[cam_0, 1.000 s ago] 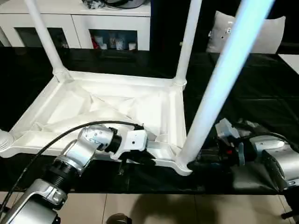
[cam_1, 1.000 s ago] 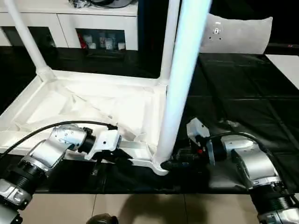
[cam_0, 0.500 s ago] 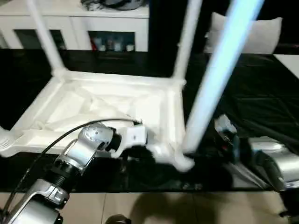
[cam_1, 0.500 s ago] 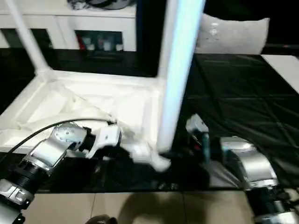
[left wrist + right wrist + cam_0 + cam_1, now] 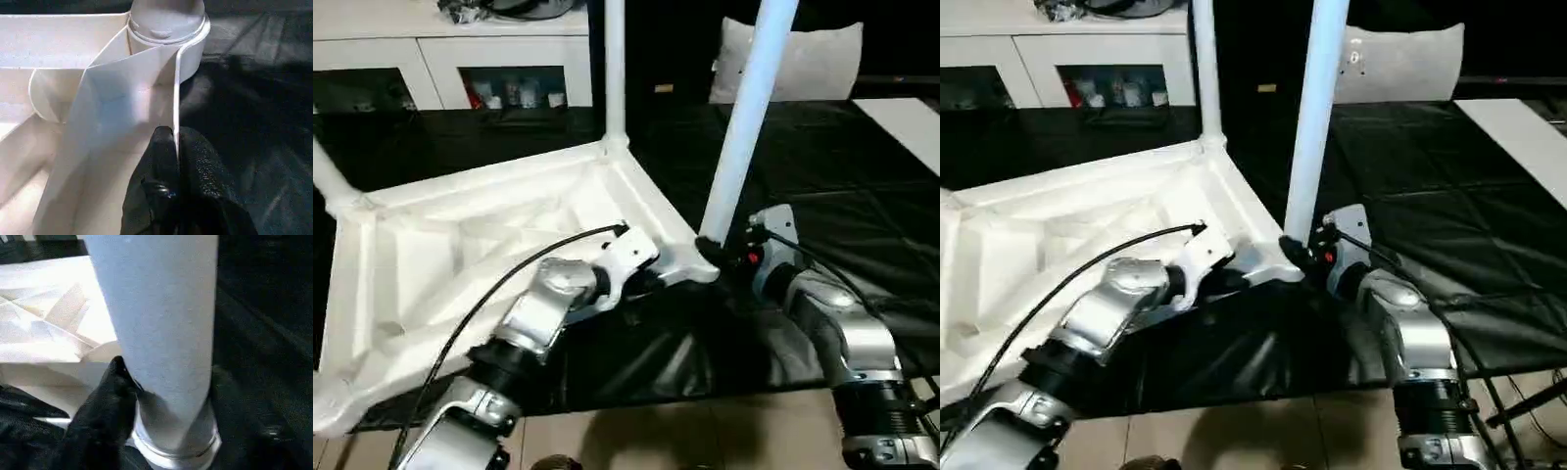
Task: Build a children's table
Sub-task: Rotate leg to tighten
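The children's table (image 5: 489,245) lies upside down on the black-draped surface (image 5: 822,166), ribbed underside up. Our landmark is its near corner socket (image 5: 697,266), where a leg (image 5: 744,117) stands almost upright, long axis rising away from us. Our right hand (image 5: 1299,253) sits just beside that socket on the outer side, fingers around the leg's base, so it is the nearer one for seating the leg. Our left hand (image 5: 175,161) is clamped on the thin rim wall, just inboard of the same socket, steadying the top. The plastic looks smooth, matte and hard; the legs are round and tapering, the cloth wrinkled and glossy.
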Controlling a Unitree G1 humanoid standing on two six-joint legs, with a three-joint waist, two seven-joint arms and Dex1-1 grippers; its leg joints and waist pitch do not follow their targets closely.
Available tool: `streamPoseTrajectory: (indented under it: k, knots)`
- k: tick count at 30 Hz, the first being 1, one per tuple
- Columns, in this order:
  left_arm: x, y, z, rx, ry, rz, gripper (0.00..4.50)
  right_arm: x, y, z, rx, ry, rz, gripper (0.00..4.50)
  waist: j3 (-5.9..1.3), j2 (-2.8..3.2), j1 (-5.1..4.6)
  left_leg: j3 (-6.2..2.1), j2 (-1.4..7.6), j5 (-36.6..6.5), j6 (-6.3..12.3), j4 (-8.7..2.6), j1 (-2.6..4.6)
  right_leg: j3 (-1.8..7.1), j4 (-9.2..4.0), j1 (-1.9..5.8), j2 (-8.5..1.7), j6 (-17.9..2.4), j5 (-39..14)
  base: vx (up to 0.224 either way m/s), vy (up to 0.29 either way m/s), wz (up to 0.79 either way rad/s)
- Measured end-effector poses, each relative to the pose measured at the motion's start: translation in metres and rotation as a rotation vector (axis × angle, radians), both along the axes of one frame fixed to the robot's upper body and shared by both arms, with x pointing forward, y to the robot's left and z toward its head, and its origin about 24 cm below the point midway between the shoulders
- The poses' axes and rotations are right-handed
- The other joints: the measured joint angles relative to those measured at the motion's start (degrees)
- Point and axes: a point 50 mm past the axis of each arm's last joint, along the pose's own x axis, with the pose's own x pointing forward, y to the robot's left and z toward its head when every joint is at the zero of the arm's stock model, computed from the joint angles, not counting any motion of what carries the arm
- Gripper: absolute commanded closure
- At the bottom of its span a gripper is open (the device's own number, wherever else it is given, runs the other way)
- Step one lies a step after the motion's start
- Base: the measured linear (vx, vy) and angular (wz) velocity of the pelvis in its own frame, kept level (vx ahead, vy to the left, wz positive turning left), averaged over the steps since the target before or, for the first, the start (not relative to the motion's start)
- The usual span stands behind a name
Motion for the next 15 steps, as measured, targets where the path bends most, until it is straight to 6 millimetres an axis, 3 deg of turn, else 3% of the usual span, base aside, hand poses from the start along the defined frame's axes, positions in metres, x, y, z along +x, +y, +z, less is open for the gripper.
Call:
streamPoseTrajectory:
  k: [7, 15]
  knots:
    - [0.0, 0.006, 0.001, 0.023, -0.02, -0.032, 4.5, -0.004, -0.006, 0.001, -0.009, -0.015, 0.049, 1.17, 0.03, 0.06, 0.3, 0.0, 0.02, -0.01, 0.0, -0.08, -0.02, -0.03, -0.04, -0.03, 0.01, 0.02, -0.02, 0.0, 0.0, 0.0]
    - [-0.006, 0.031, 0.003, 0.075, -0.06, -0.216, 4.5, -0.02, -0.033, 0.008, -0.121, -0.021, 0.374, 0.61, 0.1, 0.07, 0.67, 0.0, 0.05, -0.02, 0.0, 0.0, -0.14, -0.08, -0.04, -0.05, 0.01, 0.02, -0.02, 0.0, 0.0, 0.0]
